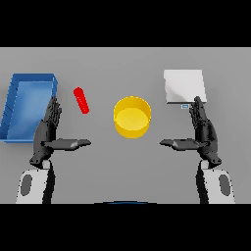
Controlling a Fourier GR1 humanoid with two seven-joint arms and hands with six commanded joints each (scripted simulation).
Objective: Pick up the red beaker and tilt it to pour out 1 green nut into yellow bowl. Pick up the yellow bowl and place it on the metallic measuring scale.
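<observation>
Red beaker (81,100) is what the whole thing starts with, and nothing has hold of it yet. Nearest the robot, both hands hover low over the grey surface (122,166), well apart: left hand (47,135) on the left, right hand (203,133) on the right, each with fingers straight and relaxed and the thumb poking inward, holding nothing. A bit further out, the yellow bowl (132,116) sits about midway between them, upright, and it looks empty from up here. The beaker is just beyond the left hand's fingertips and to their right, and I can't really tell whether it's standing, tilted or lying over, and can't see any green nut in it either. Furthest back are the blue bin (19,105) on the left and the metallic measuring scale (184,86) on the right, just past the right hand. My take for the pickup: left hand is the obvious one, come at the beaker from the side, wrap it mid-body so it doesn't topple, then lift before swinging over the bowl and tip slowly so only one nut drops.
</observation>
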